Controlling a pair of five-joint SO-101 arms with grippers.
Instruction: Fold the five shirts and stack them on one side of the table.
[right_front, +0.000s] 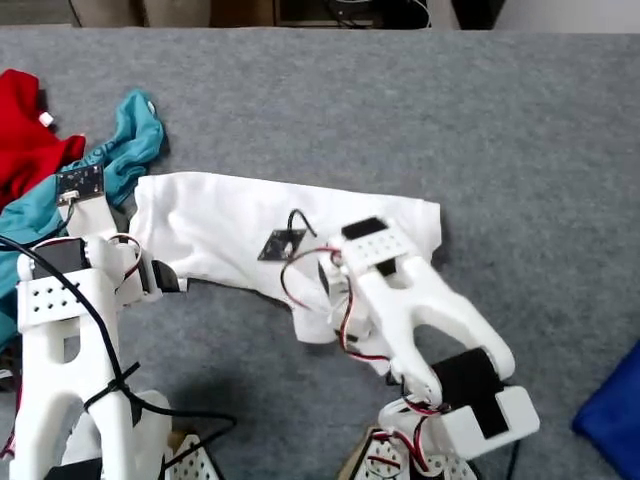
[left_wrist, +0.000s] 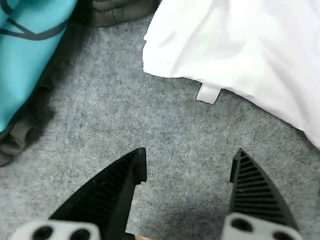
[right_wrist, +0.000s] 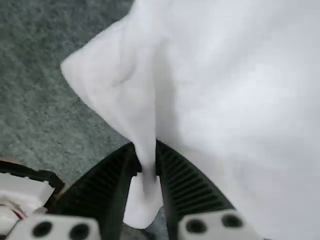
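a: where was the white shirt (right_front: 230, 225)?

b: spread across the middle of the grey table (right_front: 500, 130), long side running left to right. its near edge was bunched and partly under the right arm.

a: right end effector (right_wrist: 145, 150)?

b: narrow, clamped on a fold of the white shirt. the fold ran down between the two black fingers and a small flap poked out below them. the rest of the cloth lay beyond the fingers.

a: and the left end effector (left_wrist: 191, 159)?

b: wide, holding nothing. it hung over bare table just beside the white shirt's edge, not touching it. a small white tag (left_wrist: 207, 93) stuck out from that edge, ahead of the fingers.

a: other shirts?

b: teal shirt (right_front: 130, 140) crumpled at the table's left side, its end near the white shirt's left end. red shirt (right_front: 25, 150) heaped at the far left edge, touching the teal one. the left wrist view caught a dark cloth (left_wrist: 115, 10) between the teal and the white, partly cut off. a blue cloth (right_front: 612, 420) sat at the right edge, near side, well apart from the white shirt.

a: anything folded or stacked?

b: none of the shirts looked folded, and none were stacked.
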